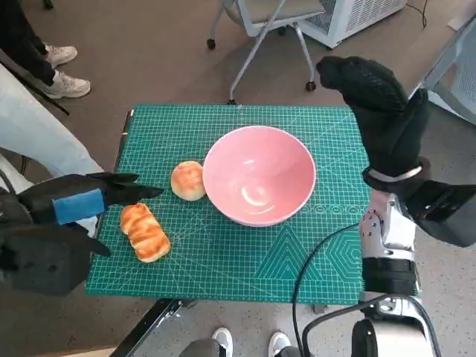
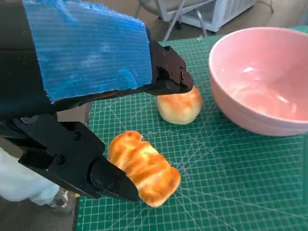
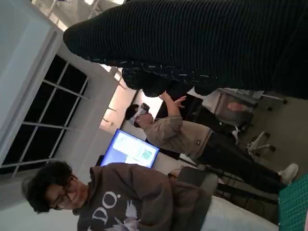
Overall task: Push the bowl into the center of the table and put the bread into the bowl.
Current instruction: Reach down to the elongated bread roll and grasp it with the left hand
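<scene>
The pink bowl (image 1: 259,184) (image 2: 262,79) sits near the middle of the green cutting mat (image 1: 223,256), empty. A round bread bun (image 1: 188,180) (image 2: 180,107) lies against its left side. A long striped bread roll (image 1: 145,232) (image 2: 144,167) lies near the mat's left front. My left hand (image 1: 82,204) (image 2: 91,91) hovers at the mat's left edge, fingers apart above the long roll without gripping it. My right hand (image 1: 379,104) (image 3: 202,43) is raised above the mat's right far corner, holding nothing; how its fingers lie is unclear.
A rolling chair (image 1: 264,22) and a white appliance (image 1: 357,15) stand beyond the table. A person's legs and shoes (image 1: 52,71) are at the far left. A black cable (image 1: 312,260) crosses the mat's front right. Two people (image 3: 144,202) show in the right wrist view.
</scene>
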